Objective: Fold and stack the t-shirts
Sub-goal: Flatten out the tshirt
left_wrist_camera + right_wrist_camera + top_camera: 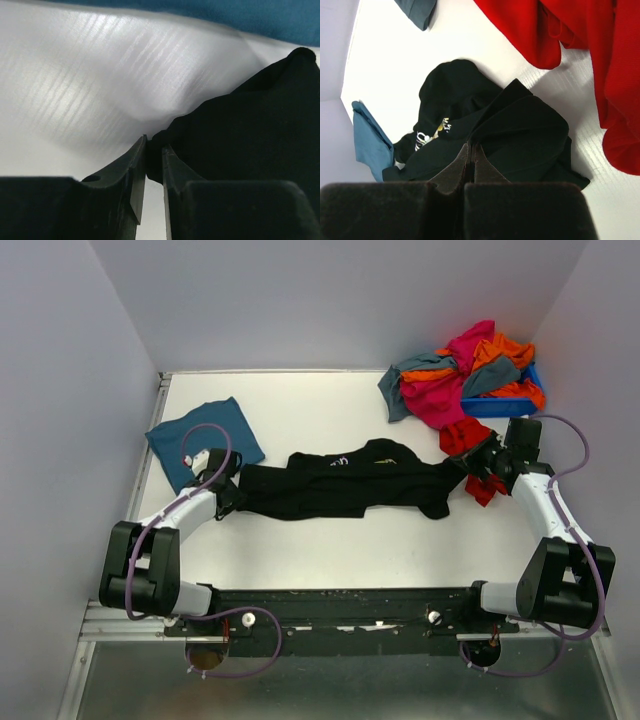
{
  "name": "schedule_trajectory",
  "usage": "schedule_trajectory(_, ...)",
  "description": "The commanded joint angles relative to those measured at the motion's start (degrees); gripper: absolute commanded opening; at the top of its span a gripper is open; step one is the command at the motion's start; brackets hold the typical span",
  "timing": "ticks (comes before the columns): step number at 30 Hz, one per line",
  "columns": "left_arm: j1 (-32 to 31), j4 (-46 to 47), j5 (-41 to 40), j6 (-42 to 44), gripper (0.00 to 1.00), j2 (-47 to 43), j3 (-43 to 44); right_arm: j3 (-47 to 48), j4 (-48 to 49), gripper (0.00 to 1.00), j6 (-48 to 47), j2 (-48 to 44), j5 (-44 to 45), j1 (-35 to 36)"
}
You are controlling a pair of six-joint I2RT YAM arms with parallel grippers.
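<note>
A black t-shirt (345, 485) with a pale chest print lies stretched sideways across the middle of the table. At its left end my left gripper (232, 495) has its jaws drawn close, and black cloth (260, 120) is pinched between its fingertips (154, 142). At the right end my right gripper (470, 468) is shut on a fold of the same shirt (520, 125), the tips (471, 147) pressed together. A folded teal-blue t-shirt (205, 440) lies flat at the back left, just beyond the left gripper.
A heap of magenta, orange and grey-blue t-shirts (460, 375) spills over a small blue bin (500, 405) at the back right. A red t-shirt (465, 437) lies right beside the right gripper. White walls close in the left, back and right sides.
</note>
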Motion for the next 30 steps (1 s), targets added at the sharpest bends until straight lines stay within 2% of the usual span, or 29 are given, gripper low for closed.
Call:
schedule_trajectory(1,0.2,-2.2,-5.9,0.5,0.31,-3.0,2.2,-0.7,1.0,0.01,-0.5,0.0,-0.9,0.3)
schedule_trajectory(6,0.2,-3.8,-7.4,1.9,0.33,-5.3,3.4,-0.5,1.0,0.01,-0.6,0.4,-0.8,0.3)
schedule_trajectory(7,0.2,-3.7,-7.3,2.2,0.29,-5.5,3.4,-0.5,1.1,0.01,-0.6,0.4,-0.8,0.3)
schedule_trajectory(10,0.2,-3.3,-5.9,3.3,0.02,-5.6,3.6,-0.5,1.1,0.01,-0.7,0.3,-0.8,0.3)
schedule_trajectory(11,0.2,-3.0,-5.3,3.5,0.0,-5.6,3.7,-0.5,1.1,0.01,-0.7,0.5,-0.7,0.3)
schedule_trajectory(19,0.2,-3.6,-3.8,3.6,0.0,-6.9,3.9,-0.4,1.0,0.01,-0.9,0.4,-0.3,0.3)
schedule_trajectory(27,0.2,-0.9,0.8,2.6,0.3,-6.0,1.7,-0.2,0.9,0.01,-1.0,0.8,-0.5,0.3)
schedule_trajectory(30,0.2,-0.2,1.4,2.4,0.37,-4.3,1.4,-0.3,0.8,0.01,-1.0,0.8,-0.5,0.2)
